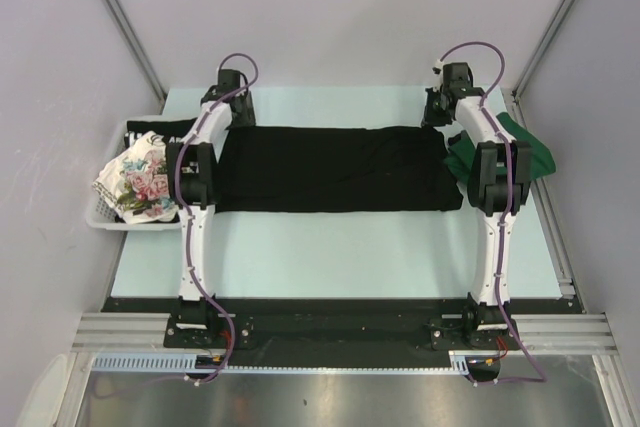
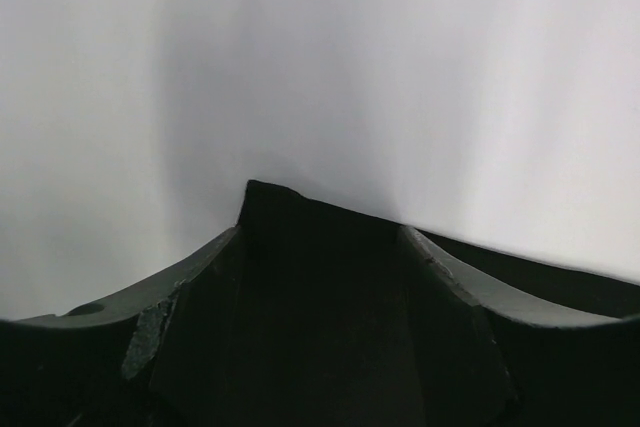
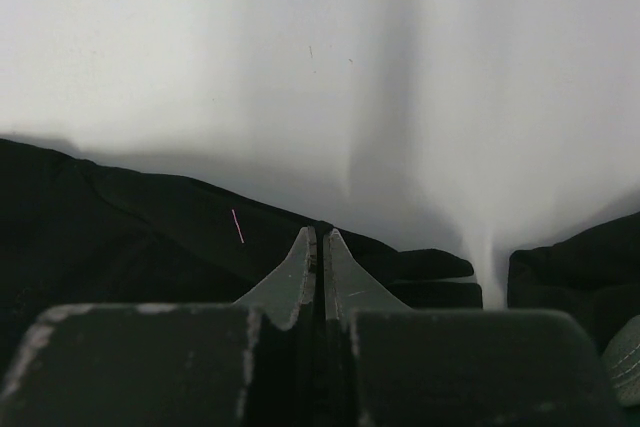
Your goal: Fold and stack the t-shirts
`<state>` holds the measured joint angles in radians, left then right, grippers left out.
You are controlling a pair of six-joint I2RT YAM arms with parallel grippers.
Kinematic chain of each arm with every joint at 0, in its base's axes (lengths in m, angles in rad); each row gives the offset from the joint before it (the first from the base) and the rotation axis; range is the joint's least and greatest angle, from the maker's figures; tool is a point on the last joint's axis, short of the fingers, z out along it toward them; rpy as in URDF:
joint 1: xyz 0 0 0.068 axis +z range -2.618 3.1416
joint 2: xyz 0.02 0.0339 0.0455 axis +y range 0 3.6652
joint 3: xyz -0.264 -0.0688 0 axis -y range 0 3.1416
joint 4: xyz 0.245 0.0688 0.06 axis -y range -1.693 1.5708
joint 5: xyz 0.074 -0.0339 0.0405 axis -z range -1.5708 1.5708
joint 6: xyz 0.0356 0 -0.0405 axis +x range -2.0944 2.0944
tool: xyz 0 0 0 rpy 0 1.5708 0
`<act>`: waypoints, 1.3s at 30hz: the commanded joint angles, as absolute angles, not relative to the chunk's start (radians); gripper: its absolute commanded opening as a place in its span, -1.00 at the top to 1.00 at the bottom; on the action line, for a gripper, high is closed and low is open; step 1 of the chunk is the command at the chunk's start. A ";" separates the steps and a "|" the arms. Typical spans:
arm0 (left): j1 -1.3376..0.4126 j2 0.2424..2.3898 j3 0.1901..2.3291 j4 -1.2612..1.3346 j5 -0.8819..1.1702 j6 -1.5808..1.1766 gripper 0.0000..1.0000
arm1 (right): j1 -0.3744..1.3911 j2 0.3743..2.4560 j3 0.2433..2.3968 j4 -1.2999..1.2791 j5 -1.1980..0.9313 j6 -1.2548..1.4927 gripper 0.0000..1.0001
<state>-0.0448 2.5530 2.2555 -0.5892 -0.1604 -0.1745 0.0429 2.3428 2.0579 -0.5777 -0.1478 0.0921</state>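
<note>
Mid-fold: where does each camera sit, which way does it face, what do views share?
Top external: above and behind the bases, looking down at the table; left arm and right arm show.
Left wrist: on that arm, looking along the left pincer, black cloth between its fingers.
Right wrist: likewise, past the shut right pincer over the black t-shirt.
Shared: all show the black t-shirt.

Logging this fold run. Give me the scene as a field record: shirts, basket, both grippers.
plain black t-shirt: spread flat across the table centre
dark green t-shirt: bunched at the right, partly under the right arm
floral t-shirt: in the basket, on top
lettered black t-shirt: in the basket, far side
left gripper: fingers apart, black cloth between them
right gripper: shut over black cloth; whether it pinches any cannot be told
stack: not started
</note>
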 commanded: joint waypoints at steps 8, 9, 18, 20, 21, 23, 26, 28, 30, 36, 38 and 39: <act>-0.003 2.562 2.299 -0.561 -0.135 -0.156 -0.35 | 0.046 2.270 2.063 -0.591 -0.163 0.077 1.00; -0.003 2.565 2.299 -0.555 -0.137 -0.150 -0.35 | 0.049 2.273 2.071 -0.595 -0.161 0.075 1.00; -0.003 2.579 2.309 -0.558 -0.136 -0.164 -0.02 | 0.051 2.287 2.095 -0.621 -0.152 0.068 1.00; -0.003 2.576 2.306 -0.561 -0.140 -0.167 0.09 | 0.052 2.283 2.097 -0.626 -0.152 0.069 1.00; -0.003 2.576 2.306 -0.564 -0.143 -0.170 0.18 | 0.052 2.283 2.097 -0.624 -0.152 0.069 1.00; -0.003 2.573 2.301 -0.572 -0.144 -0.173 0.24 | 0.052 2.284 2.106 -0.635 -0.150 0.069 1.00; -0.003 2.562 2.286 -0.572 -0.153 -0.175 0.46 | 0.052 2.281 2.106 -0.637 -0.150 0.067 1.00; -0.003 2.554 2.278 -0.574 -0.176 -0.178 0.66 | 0.054 2.278 2.106 -0.637 -0.149 0.069 1.00; -0.003 2.543 2.273 -0.580 -0.189 -0.184 0.87 | 0.054 2.278 2.112 -0.644 -0.147 0.066 1.00; -0.003 2.471 2.235 -0.615 -0.230 -0.190 1.00 | 0.057 2.255 2.117 -0.657 -0.130 0.066 1.00; -0.003 2.424 2.206 -0.623 -0.221 -0.192 1.00 | 0.058 2.238 2.117 -0.658 -0.117 0.063 1.00; -0.003 2.407 2.197 -0.624 -0.218 -0.193 1.00 | 0.057 2.232 2.117 -0.661 -0.114 0.061 1.00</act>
<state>-0.0124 2.5427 2.2368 -0.5781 -0.1761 -0.1841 0.0509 2.3314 2.0701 -0.6449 -0.1398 0.0769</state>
